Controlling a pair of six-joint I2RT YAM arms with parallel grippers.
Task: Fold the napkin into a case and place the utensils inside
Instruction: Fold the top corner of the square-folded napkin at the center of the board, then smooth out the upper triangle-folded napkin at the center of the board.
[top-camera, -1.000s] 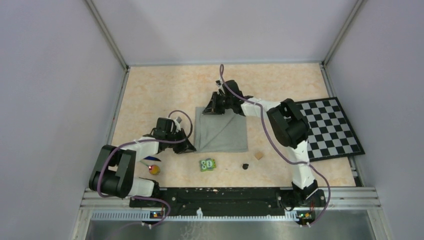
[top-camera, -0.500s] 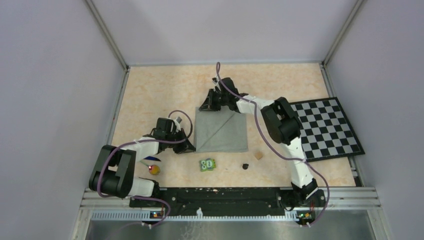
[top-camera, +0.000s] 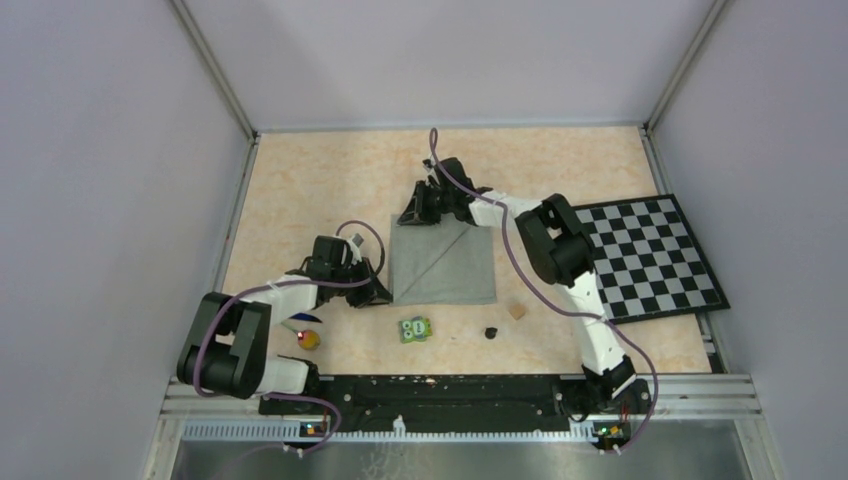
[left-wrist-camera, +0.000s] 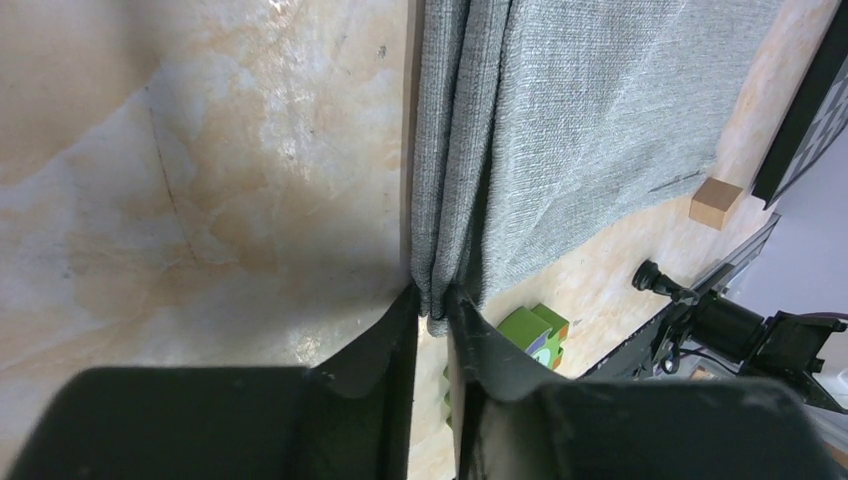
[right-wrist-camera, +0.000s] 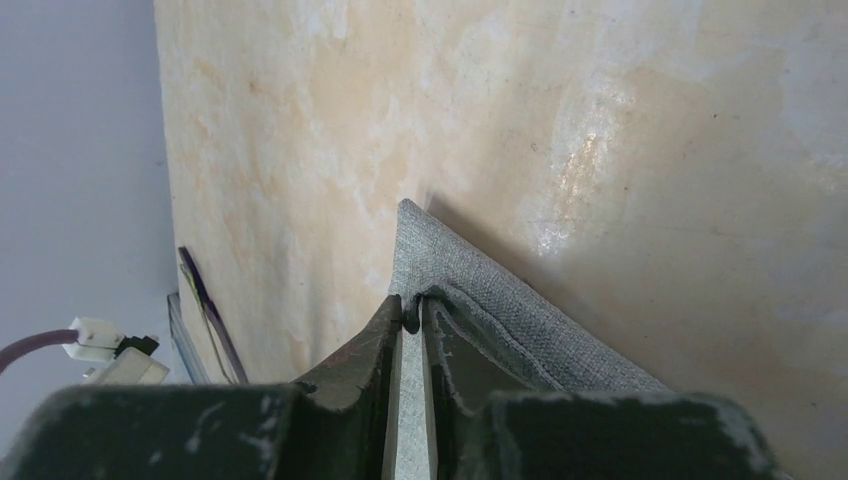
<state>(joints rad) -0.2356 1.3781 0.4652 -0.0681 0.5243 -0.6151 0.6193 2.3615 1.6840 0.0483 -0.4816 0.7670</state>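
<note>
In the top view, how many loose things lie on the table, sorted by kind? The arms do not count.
grey napkin: 1
checkerboard mat: 1
small pieces: at least 5 (green owl block, tan cube, black piece, round yellow-orange toy, blue utensil)
Total that show: at least 7

Left arm (top-camera: 285, 292): folded low by the bench's near-left corner, forearm pointing toward the centre. Left gripper (top-camera: 378, 294): jaws nearly closed, pinching the napkin (top-camera: 445, 265) at its near-left corner. Right arm (top-camera: 592, 325): stretched from the near-right base toward the far edge, forearm turned left. Right gripper (top-camera: 412, 214): jaws clamped on the napkin's far-left corner.
</note>
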